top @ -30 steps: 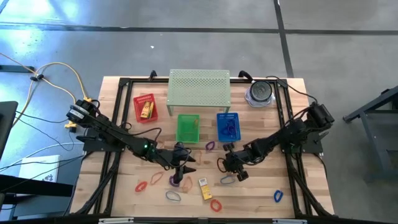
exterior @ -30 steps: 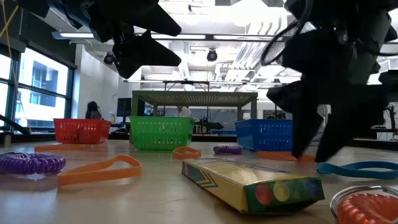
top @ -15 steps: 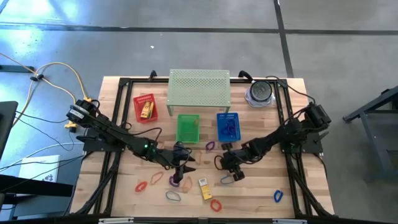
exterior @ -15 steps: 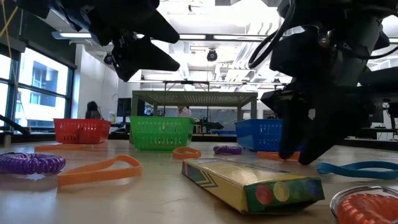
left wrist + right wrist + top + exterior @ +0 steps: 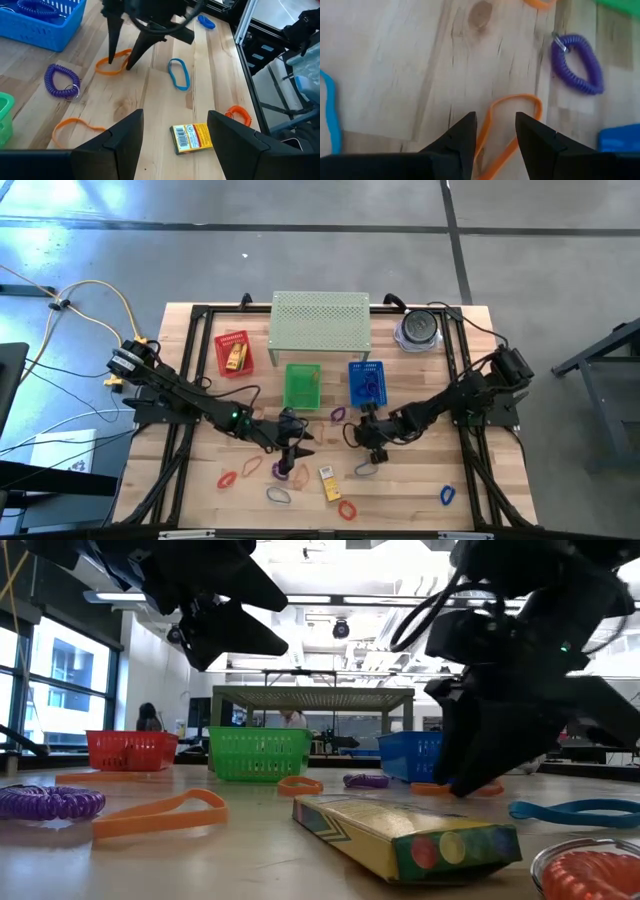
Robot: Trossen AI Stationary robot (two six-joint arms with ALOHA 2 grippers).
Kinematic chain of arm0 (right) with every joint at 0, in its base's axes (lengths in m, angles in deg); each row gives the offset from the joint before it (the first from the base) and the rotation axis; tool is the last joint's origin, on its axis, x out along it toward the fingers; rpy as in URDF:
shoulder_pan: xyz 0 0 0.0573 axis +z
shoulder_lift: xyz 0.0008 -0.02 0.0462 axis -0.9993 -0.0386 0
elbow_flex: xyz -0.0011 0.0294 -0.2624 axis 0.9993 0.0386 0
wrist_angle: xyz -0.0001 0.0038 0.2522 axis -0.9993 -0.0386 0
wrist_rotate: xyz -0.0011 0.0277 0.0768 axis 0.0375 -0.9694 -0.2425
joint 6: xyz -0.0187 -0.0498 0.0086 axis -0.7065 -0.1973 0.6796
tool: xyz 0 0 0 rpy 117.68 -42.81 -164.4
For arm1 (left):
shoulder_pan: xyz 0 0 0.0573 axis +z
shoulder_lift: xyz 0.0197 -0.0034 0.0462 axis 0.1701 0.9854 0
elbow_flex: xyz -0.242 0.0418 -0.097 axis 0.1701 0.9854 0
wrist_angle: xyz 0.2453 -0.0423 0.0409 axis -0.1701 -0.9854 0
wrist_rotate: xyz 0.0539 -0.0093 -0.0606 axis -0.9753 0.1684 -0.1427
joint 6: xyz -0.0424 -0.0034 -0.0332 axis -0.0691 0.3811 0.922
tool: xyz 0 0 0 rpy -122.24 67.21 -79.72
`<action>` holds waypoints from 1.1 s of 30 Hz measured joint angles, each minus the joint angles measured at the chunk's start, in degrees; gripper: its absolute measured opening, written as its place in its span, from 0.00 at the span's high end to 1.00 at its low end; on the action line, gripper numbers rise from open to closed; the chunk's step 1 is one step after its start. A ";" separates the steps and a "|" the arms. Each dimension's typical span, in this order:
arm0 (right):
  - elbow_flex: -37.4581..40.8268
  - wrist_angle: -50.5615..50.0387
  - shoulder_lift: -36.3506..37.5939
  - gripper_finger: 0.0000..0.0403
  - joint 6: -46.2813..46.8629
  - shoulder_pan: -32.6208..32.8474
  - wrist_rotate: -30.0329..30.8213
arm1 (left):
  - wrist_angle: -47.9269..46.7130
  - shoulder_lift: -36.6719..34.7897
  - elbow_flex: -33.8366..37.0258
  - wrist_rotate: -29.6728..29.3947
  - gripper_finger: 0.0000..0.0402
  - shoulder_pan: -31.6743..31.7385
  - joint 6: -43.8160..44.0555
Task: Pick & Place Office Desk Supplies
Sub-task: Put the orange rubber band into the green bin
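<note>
Your right gripper (image 5: 493, 135) stands low over a flat orange band (image 5: 507, 127), a thin smooth loop lying slack on the pale wood table (image 5: 400, 490) just in front of the blue basket (image 5: 366, 383); its fingers are parted with the band's rim running between them, nothing held. In the left wrist view you can see those two dark tips straddling the same band. Just beside it lies a purple coil (image 5: 580, 67), springy like a phone cord, with a small metal ring at one end. A thin blue band (image 5: 178, 74) lies flat to the right of the orange one. Nearer the front edge you have a small yellow packet (image 5: 192, 137), a printed cardboard box with a barcode on its face, lying flat between the two arms. Your left gripper (image 5: 172, 132) hangs above the table left of centre, fingers apart and empty, with another orange band (image 5: 75, 131) below it. More loops lie scattered along the near side: red and orange ones to the left, an orange coil (image 5: 239, 114) and a blue loop (image 5: 447, 496) to the right. The red (image 5: 233, 353), green (image 5: 302, 385) and blue baskets are fine plastic mesh, in front of a pale green perforated shelf (image 5: 320, 320).
</note>
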 joint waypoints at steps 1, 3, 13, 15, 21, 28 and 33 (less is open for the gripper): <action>-0.07 -0.67 0.02 0.68 0.67 -0.30 -0.89 | -0.11 -0.02 0.00 0.00 0.47 -0.02 0.00; -0.14 -1.16 -0.21 0.68 1.62 -0.79 -2.62 | -0.17 -0.02 0.00 0.00 0.47 -0.02 -0.02; -0.15 -4.33 -0.31 0.68 5.82 -2.32 -8.12 | -0.17 0.00 0.00 0.00 0.47 -0.02 -0.02; -0.16 -4.98 -0.33 0.68 6.82 -2.90 -8.56 | -0.17 0.00 0.00 0.00 0.47 -0.02 -0.02; -0.12 -5.46 -0.37 0.77 5.53 -3.21 -8.71 | -0.17 0.00 0.00 0.01 0.47 -0.02 -0.02; -0.03 -5.67 -0.39 0.98 3.53 -3.17 -8.71 | -0.17 -0.02 0.00 0.00 0.47 -0.02 -0.02; 0.08 -5.16 -0.32 0.99 2.32 -2.65 -7.65 | -0.17 -0.02 0.00 0.00 0.47 0.00 -0.03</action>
